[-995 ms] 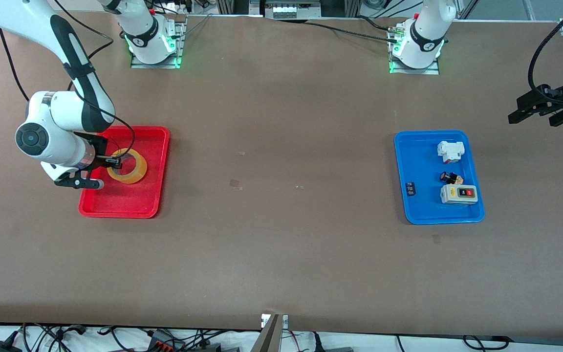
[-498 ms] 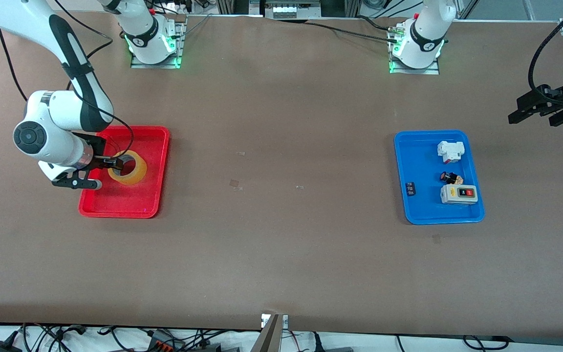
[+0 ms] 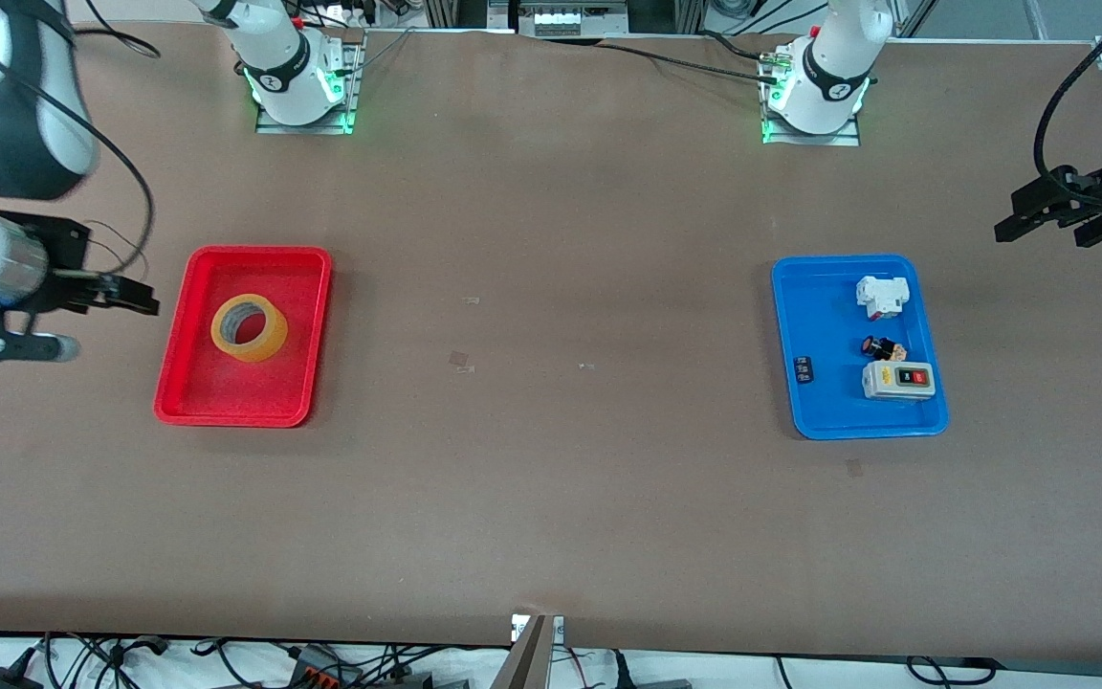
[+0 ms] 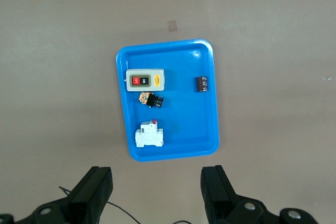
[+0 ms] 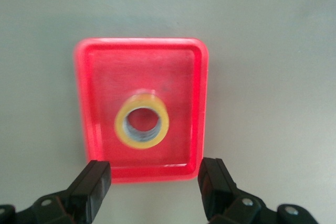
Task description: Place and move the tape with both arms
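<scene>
- Sitting flat in the red tray (image 3: pixel 307 335), the tape (image 3: pixel 249 327) is lying with its hole facing up, a bit nearer the tray's edge on the robot-base side than its front-camera edge, and nothing is touching it.
- The right gripper (image 3: pixel 97 316) is hanging up in the air just off the red tray's outer edge, at the right arm's end of the table, with its fingers (image 5: pixel 92 184) spread wide and holding nothing.
- The left gripper (image 3: pixel 1053 218) is waiting in the air past the blue tray (image 3: pixel 824 411), at the left arm's end of the table, fingers (image 4: pixel 93 190) standing apart and empty too.
- The blue tray is holding a grey switch box (image 3: pixel 898 380), a white part (image 3: pixel 881 296) and a couple of small dark bits.
</scene>
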Motion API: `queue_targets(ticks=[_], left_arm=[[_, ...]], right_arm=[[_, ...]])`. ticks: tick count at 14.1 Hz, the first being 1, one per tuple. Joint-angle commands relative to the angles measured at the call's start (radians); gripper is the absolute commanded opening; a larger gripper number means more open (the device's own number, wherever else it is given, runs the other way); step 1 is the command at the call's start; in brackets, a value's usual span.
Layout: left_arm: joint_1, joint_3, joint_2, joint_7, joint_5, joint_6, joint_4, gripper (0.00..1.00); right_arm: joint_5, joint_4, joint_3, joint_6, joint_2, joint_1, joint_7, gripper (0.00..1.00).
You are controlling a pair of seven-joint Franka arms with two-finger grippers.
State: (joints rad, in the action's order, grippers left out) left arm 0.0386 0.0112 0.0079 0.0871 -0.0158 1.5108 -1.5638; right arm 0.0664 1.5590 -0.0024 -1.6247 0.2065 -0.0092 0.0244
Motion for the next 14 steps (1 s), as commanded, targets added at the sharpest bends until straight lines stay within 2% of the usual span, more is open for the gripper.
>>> queue_targets(ticks=[1,3,9,14], left_arm=[[0.01,-0.001,0.006,-0.001,-0.013,-0.02,0.013,1.0],[0.01,-0.001,0.006,-0.003,-0.013,-0.02,0.011,1.0],[0.007,-0.001,0.006,-0.006,-0.013,-0.02,0.011,1.0],[0.009,-0.001,0.007,-0.006,-0.013,-0.02,0.01,1.0]], right_arm=[[-0.049,-0.155,-0.004,0.118,0.047,-0.008,-0.029,1.0],[-0.048,-0.198,-0.005,0.118,0.045,-0.006,-0.031,1.0],[-0.057,-0.197,-0.001,-0.006,0.048,0.014,-0.011,1.0],[-0.089,-0.186,-0.011,-0.007,0.051,0.012,-0.023,1.0]])
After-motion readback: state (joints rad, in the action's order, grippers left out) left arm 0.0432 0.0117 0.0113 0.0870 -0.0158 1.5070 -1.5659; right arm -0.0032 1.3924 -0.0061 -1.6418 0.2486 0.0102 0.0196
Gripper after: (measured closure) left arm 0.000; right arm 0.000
